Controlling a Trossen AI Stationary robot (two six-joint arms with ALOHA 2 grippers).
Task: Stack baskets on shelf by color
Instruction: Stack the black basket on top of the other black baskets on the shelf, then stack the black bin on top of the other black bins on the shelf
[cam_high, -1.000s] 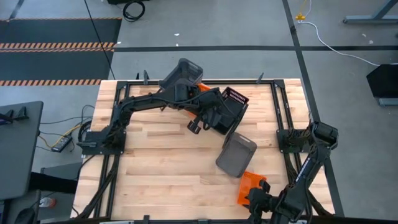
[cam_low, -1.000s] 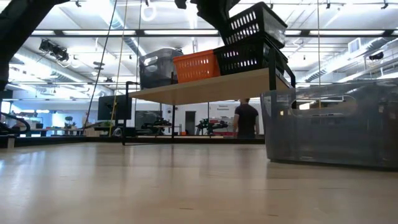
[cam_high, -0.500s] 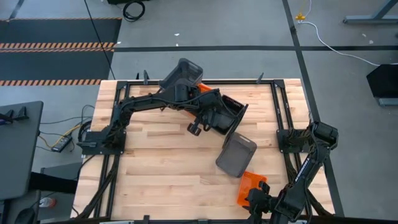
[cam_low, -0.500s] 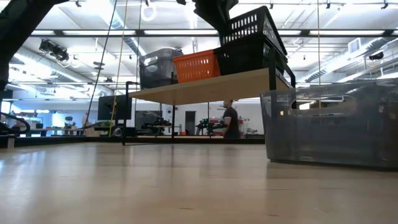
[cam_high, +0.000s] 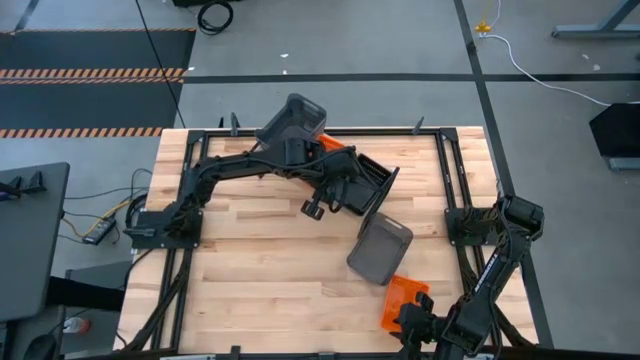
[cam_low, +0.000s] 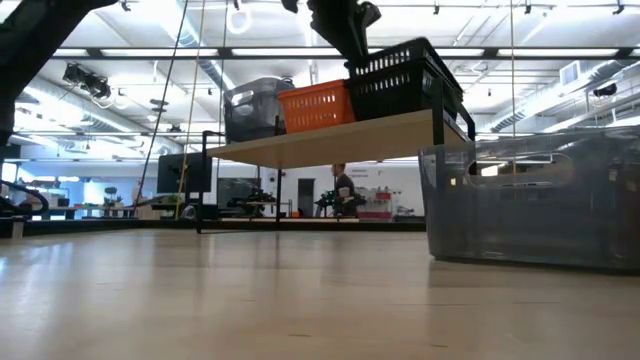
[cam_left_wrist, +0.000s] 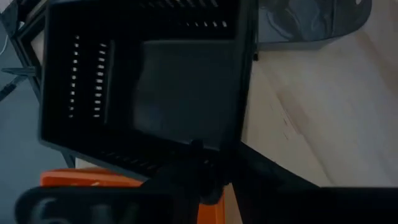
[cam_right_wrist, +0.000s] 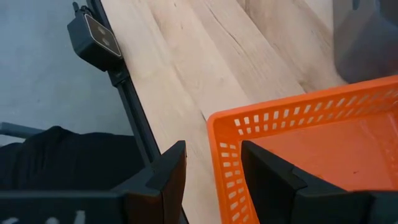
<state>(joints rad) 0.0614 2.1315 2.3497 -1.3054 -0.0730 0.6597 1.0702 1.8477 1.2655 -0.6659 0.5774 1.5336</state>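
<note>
Seating a black slotted basket onto the black stack at the shelf end, left gripper opening around its near wall. Risks tipping off the edge if released while tilted. Waiting at the table's near corner, right gripper spread beside an orange basket; grey basket mid-table.
</note>
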